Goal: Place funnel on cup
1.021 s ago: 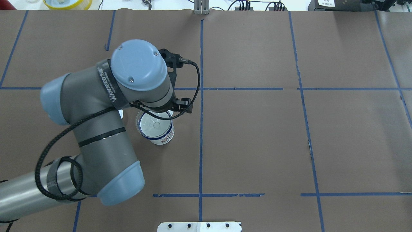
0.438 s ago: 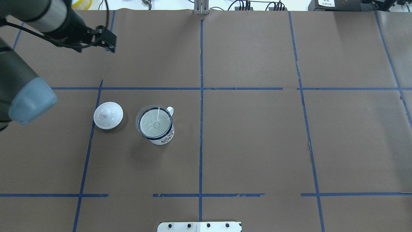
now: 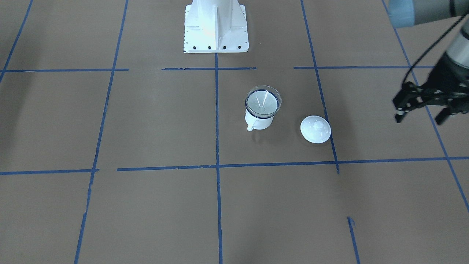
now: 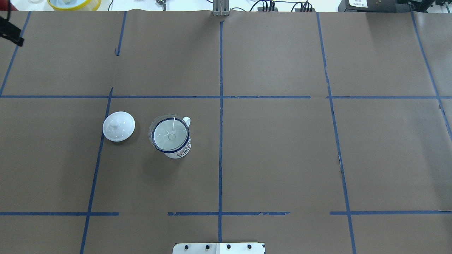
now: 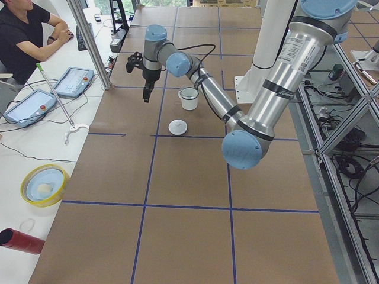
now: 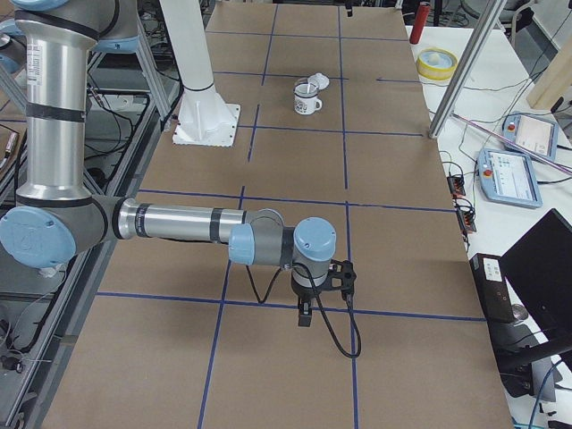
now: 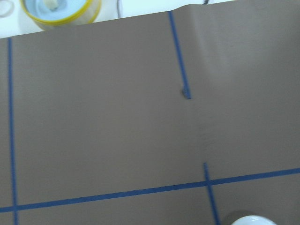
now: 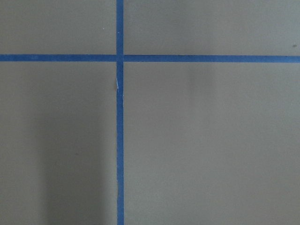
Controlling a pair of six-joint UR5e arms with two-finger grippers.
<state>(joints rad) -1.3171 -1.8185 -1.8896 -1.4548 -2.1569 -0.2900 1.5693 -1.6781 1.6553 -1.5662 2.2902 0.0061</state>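
Observation:
The clear funnel point(image 4: 170, 134) sits in the mouth of the white, blue-rimmed cup point(image 4: 175, 150), spout down; nothing holds it. Both also show in the front view, the funnel point(image 3: 262, 101) on the cup point(image 3: 259, 121). My left gripper point(image 3: 419, 117) is open and empty, raised well off to the side beyond the lid; only a tip of it point(image 4: 10, 33) shows at the overhead view's left edge. My right gripper point(image 6: 304, 311) shows only in the right side view, far from the cup point(image 6: 307, 96); it is open.
A round white lid with a knob point(image 4: 118, 126) lies on the brown paper just left of the cup. A yellow-rimmed bowl point(image 4: 74, 3) sits past the far edge. The white robot base point(image 3: 215, 25) stands in front of the cup, at the near edge. An operator point(image 5: 23, 35) sits at the far side.
My left arm has pulled away from above the cup to the far left back corner. The funnel stays on the cup. The lid has come into view.

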